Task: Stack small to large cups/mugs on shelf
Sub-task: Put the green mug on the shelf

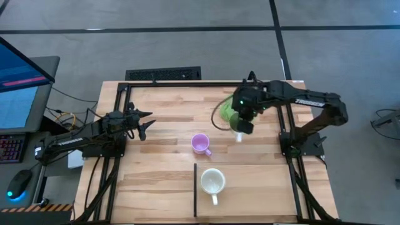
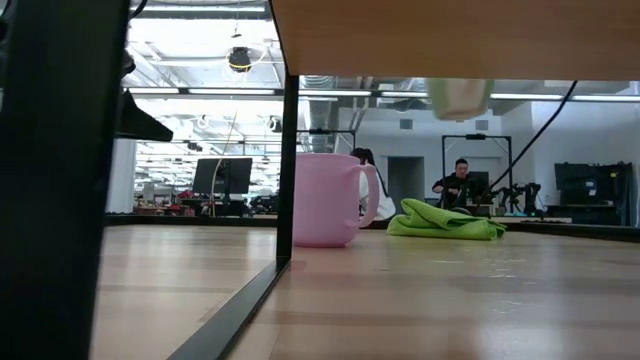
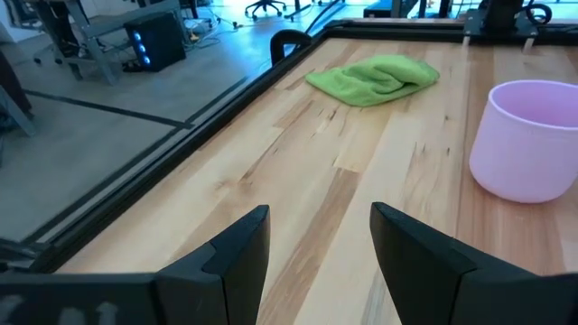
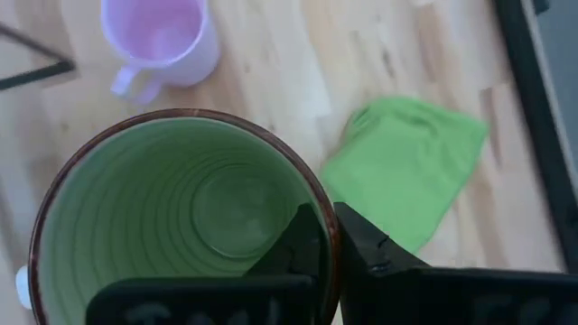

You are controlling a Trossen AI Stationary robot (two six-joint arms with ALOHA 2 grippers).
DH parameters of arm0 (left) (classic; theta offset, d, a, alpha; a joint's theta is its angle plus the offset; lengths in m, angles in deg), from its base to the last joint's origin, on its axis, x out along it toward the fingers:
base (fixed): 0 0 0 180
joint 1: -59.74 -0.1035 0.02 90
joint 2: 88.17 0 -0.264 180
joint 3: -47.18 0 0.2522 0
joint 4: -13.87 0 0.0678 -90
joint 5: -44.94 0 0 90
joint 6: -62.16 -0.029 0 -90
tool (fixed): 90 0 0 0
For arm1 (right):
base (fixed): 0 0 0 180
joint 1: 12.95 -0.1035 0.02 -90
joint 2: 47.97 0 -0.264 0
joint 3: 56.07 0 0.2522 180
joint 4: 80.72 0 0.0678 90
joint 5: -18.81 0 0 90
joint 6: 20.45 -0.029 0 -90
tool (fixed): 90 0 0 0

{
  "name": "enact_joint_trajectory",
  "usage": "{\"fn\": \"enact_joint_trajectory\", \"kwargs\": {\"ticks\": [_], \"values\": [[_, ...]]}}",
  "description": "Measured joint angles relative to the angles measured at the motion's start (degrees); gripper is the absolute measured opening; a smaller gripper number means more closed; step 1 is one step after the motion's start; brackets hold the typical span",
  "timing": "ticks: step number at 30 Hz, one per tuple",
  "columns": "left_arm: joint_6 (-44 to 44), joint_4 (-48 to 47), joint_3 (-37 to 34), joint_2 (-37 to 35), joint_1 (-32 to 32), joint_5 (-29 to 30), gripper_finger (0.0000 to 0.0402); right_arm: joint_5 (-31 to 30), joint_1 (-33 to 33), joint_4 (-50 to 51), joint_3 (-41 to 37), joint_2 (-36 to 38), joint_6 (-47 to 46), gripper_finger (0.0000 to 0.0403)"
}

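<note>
We hold the green mug (image 4: 181,217) in the right gripper (image 4: 327,236), lifted above the tabletop (image 1: 162,181).

Our right gripper pinches the green mug's rim, one finger inside and one outside, with the green cloth (image 1: 224,112) just below and beside it. The purple mug (image 1: 200,144) stands upright near the tabletop's middle, well apart from the white mug (image 1: 212,182), which sits upright on the shelf (image 1: 262,197) just beside the thin black strip (image 1: 195,190). Our left gripper (image 1: 145,122) waits over the left side, fingers parted and empty.
</note>
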Motion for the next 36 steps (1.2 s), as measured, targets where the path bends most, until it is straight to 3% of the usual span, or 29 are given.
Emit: {"fn": "enact_joint_trajectory", "kwargs": {"ticks": [21, 36], "values": [[0.5, 0.4, 0.0, 0.0, 0.0, 0.0, 0.0185, -3.1, -28.9, 2.5, 0.0, 0.7, -27.5, 0.0025], [5.1, -0.2, 0.0, 0.0, 0.0, 0.0, 0.0185, -6.1, -41.4, -1.0, 0.1, -1.8, -38.8, 0.0025]]}}
